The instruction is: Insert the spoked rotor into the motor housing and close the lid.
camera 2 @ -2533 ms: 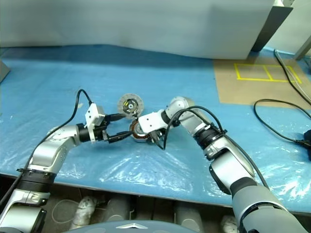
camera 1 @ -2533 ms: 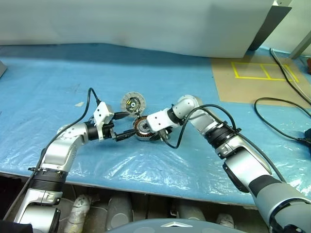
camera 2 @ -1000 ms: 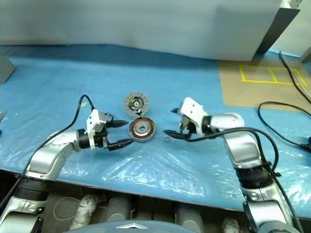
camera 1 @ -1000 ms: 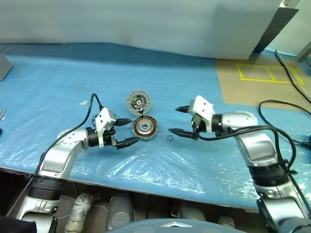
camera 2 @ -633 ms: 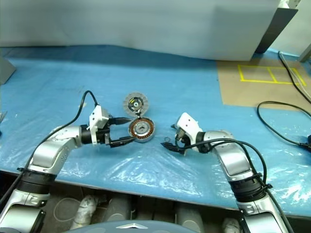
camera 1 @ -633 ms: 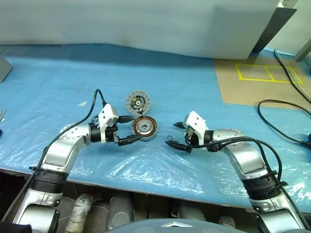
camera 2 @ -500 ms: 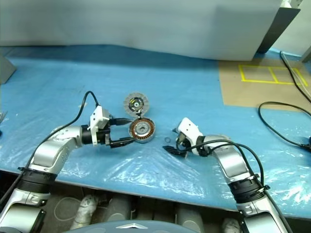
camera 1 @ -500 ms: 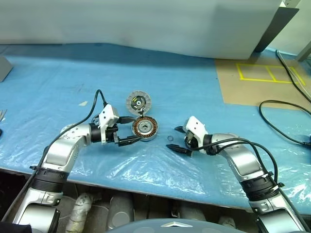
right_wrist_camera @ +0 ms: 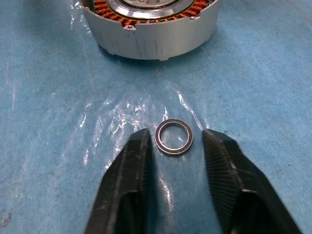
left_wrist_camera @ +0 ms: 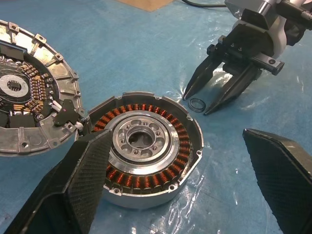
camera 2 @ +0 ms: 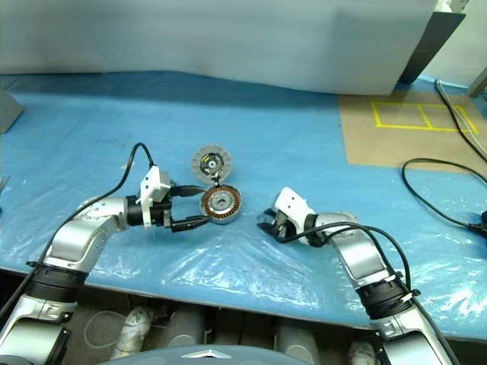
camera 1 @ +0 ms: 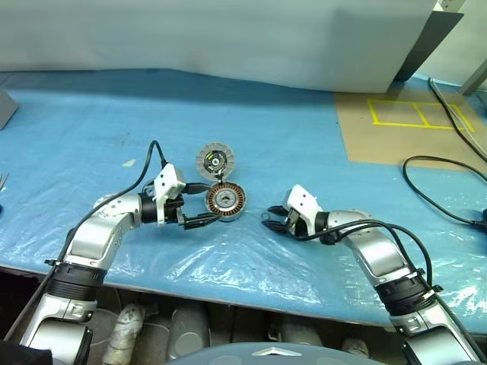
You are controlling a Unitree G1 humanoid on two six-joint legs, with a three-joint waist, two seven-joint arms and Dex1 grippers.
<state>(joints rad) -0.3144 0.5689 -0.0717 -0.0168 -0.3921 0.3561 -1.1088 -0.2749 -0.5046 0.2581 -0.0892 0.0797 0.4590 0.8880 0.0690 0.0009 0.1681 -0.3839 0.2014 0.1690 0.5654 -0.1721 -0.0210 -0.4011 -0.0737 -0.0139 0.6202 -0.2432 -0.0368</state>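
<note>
Right wrist view shows right gripper (right_wrist_camera: 174, 146) jaws narrowly spread around washer ring (right_wrist_camera: 173, 137); left gripper (camera 1: 204, 204) jaws spread wide beside motor housing (camera 1: 226, 200).

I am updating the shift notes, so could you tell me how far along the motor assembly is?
Done: nothing clearly. In hand: the open right gripper straddles a small dark metal ring; the open left gripper flanks the copper-coiled silver motor housing. Left: the round silver lid lies open beside it.

Both arms are silver with black joint bands and looping black cables, each ending in a white-housed hand (camera 1: 199, 204) with textured black fingers (right_wrist_camera: 138, 195).
</note>
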